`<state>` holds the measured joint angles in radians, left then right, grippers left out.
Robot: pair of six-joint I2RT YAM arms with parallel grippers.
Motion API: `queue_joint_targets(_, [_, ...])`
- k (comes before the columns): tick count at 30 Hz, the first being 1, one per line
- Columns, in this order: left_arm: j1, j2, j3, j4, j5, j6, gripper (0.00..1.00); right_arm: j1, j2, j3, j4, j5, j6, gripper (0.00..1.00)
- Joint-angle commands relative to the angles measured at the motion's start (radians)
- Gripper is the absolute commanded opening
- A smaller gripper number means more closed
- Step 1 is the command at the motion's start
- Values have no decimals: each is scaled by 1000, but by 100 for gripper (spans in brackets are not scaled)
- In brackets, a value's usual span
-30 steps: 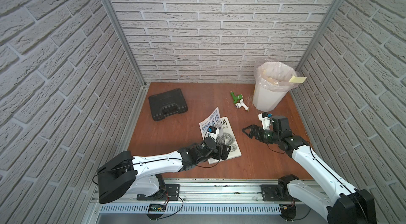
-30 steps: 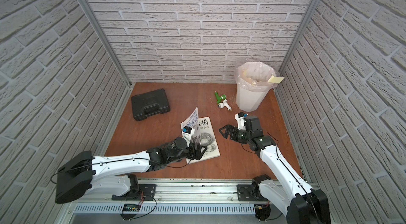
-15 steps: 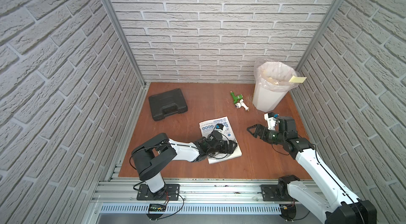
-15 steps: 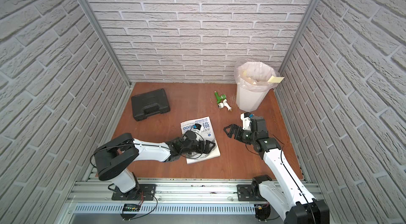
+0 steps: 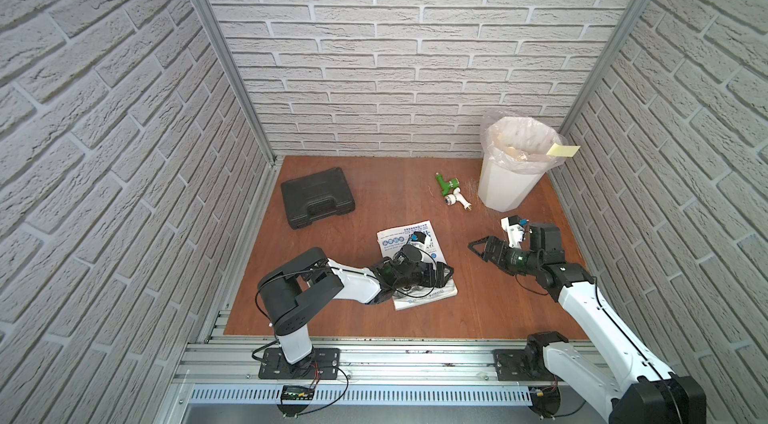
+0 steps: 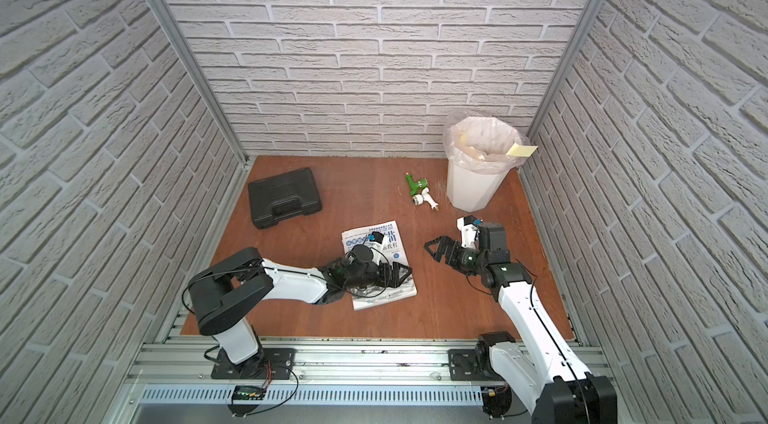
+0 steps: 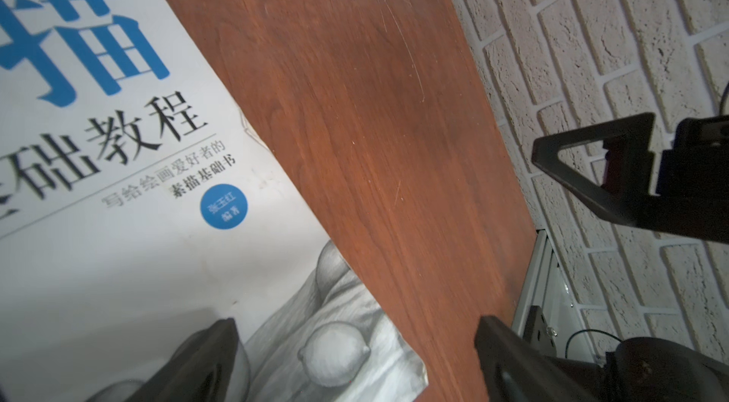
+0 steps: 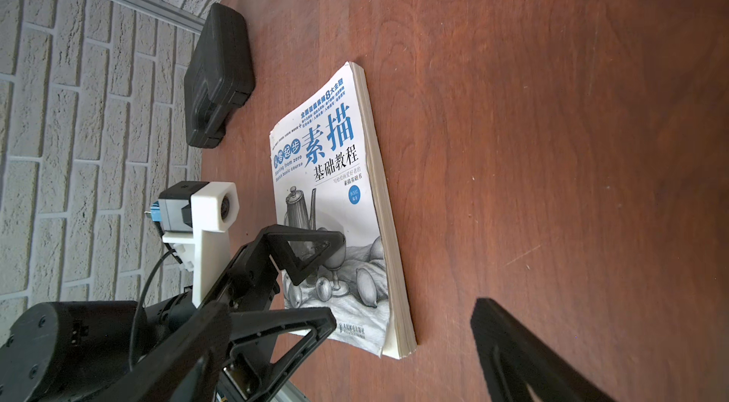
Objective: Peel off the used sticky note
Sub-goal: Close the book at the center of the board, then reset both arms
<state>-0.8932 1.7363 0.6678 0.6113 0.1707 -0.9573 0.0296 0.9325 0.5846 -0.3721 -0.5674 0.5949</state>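
Pale yellow paper sticky note [image 5: 563,150] sits on the right rim of the white plastic bin with a clear bag liner [image 5: 503,193], far right corner, sticking out past it. Closed white paperback sketching book [image 5: 399,237] lies flat mid brown wooden table [image 5: 415,318]. Left gripper [image 5: 444,276] over the book's near right edge, jaws wide apart, empty. Right gripper [image 5: 478,249] just right of the book, jaws wide apart, empty

I see my left arm [image 5: 353,282] and right arm [image 5: 590,309] in white shells with black joints, thin black cables [image 5: 257,297] looping alongside. The left claw [image 5: 446,276] and right claw [image 5: 478,249] have black triangular fingers [image 8: 513,348] and white camera blocks [image 5: 512,230].
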Motion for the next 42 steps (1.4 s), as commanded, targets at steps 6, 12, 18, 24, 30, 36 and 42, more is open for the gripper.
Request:
queue_joint_targets(6, [7,-150,6,-126,-10,81,98,-34,-41,-9,68,-24,-9,100])
queue_joint_targets(12, [52,-284,-24,-216,-51,117,98,-46,-86,-21,85,32,-41,100])
queue_joint_targets(18, [139,-447,-84,-317,-113,160,98,-51,-164,-39,112,172,-99,99])
queue_joint_targets(24, [244,-680,-130,-494,-268,268,98,-52,-272,-100,188,390,-165,99])
queue_joint_targets(30, [334,-901,-172,-634,-517,401,98,-52,-362,-209,338,612,-232,99])
queue_joint_targets(36, [374,-1060,-356,-412,-858,630,98,-52,-360,-415,750,699,-368,99])
queue_joint_targets(42, [479,-1097,-491,-162,-919,842,98,-54,-183,-424,916,776,-485,99])
